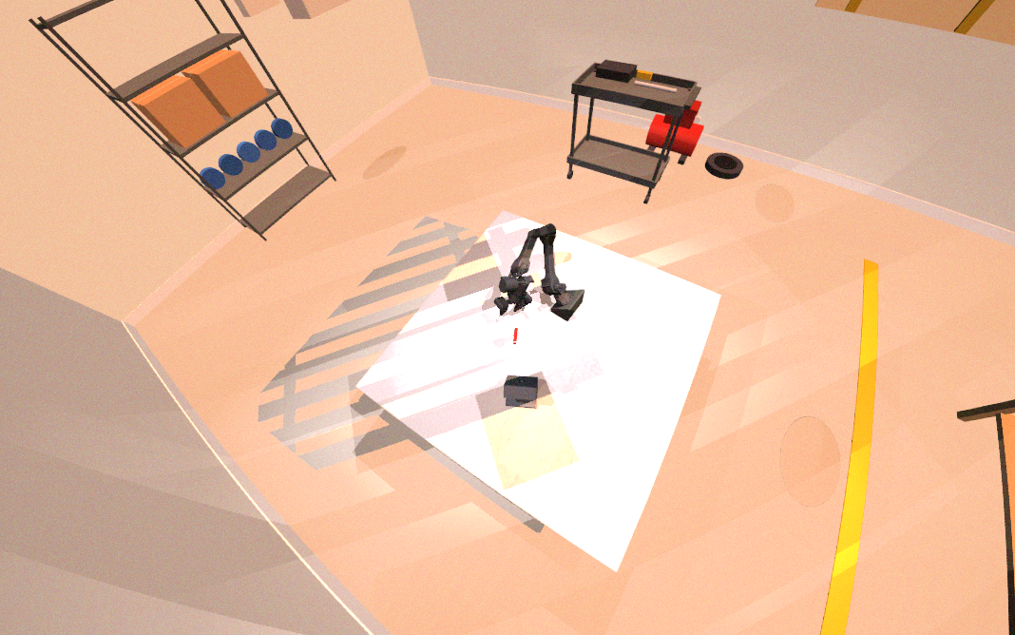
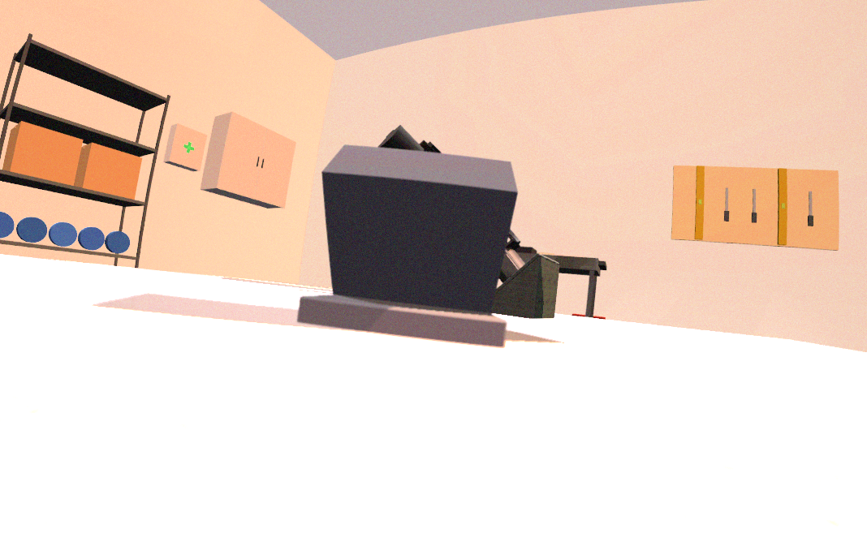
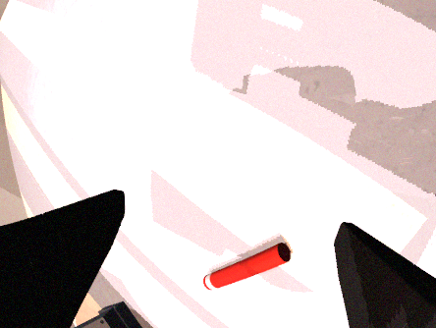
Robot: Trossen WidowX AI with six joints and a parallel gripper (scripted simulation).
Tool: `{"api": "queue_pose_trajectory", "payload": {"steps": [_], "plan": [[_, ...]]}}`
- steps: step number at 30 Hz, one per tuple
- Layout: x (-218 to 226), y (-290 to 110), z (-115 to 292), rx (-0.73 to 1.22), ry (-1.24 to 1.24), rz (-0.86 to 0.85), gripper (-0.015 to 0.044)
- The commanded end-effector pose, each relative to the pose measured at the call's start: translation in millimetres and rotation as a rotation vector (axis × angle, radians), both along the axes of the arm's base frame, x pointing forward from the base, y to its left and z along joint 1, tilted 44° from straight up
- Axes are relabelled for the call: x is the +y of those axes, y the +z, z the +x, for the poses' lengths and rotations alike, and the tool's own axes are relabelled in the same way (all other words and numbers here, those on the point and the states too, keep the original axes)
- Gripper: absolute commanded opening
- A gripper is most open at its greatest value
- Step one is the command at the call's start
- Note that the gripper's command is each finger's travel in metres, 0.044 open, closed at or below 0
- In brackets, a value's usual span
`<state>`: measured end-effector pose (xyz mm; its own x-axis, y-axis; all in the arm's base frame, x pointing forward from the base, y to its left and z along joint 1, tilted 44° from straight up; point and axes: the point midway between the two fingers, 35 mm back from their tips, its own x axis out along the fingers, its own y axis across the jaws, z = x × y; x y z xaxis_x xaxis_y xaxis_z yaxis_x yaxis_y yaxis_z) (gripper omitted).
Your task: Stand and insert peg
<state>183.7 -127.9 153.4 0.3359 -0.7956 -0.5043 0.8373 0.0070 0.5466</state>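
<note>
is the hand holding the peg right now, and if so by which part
Nothing is held. The hand is open above the table, and the red peg lies flat below, between the fingers but untouched.

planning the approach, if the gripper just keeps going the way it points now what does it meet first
Probably the red peg, lying flat between the open gripper fingers' line; if it misses, the white table beneath. Depth is hard to judge.

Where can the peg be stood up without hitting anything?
Bare table shows between peg and panel, and on the wide stretch toward the yellow floor line. It is crowded near the arm base, where the open gripper hangs above the lying peg.
</note>
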Motion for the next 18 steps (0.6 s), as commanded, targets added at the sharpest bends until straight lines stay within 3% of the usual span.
{"api": "queue_pose_trajectory", "payload": {"steps": [1,18], "plan": [[0.1,0.0,0.2,0.005,0.002,-0.001,0.0426],[9.7,-9.8,22.3,0.458,0.251,-0.044,0.0440]]}}
